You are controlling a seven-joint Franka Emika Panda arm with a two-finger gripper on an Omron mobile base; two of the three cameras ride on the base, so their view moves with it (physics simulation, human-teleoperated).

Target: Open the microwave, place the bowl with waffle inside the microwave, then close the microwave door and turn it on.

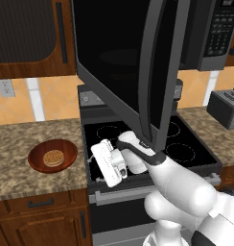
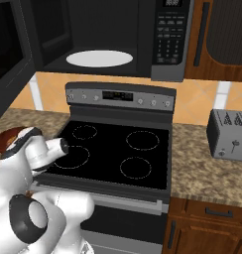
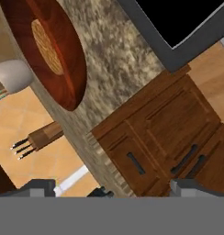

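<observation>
The microwave point(image 2: 162, 44) hangs over the stove with its door point(image 1: 123, 62) swung wide open toward me; a white turntable point(image 2: 99, 58) shows inside. On the left counter sits the reddish-brown bowl point(image 1: 52, 156) with the tan waffle point(image 1: 53, 157) in it. Both also appear in the hand view, bowl point(image 3: 68, 69) and waffle point(image 3: 46, 45), at the upper left. My gripper point(image 1: 102, 166) hovers over the stove's front left corner, to the right of the bowl and apart from it. Its fingertips point(image 3: 40, 187) stand far apart in the hand view, open, with nothing between them.
The open door hangs above my arm and wrist, close over them. A black stove top point(image 2: 118, 149) lies below, and a grey toaster point(image 2: 227, 134) stands on the right counter. Wooden drawers point(image 3: 164, 137) run under the speckled counter point(image 1: 23, 139).
</observation>
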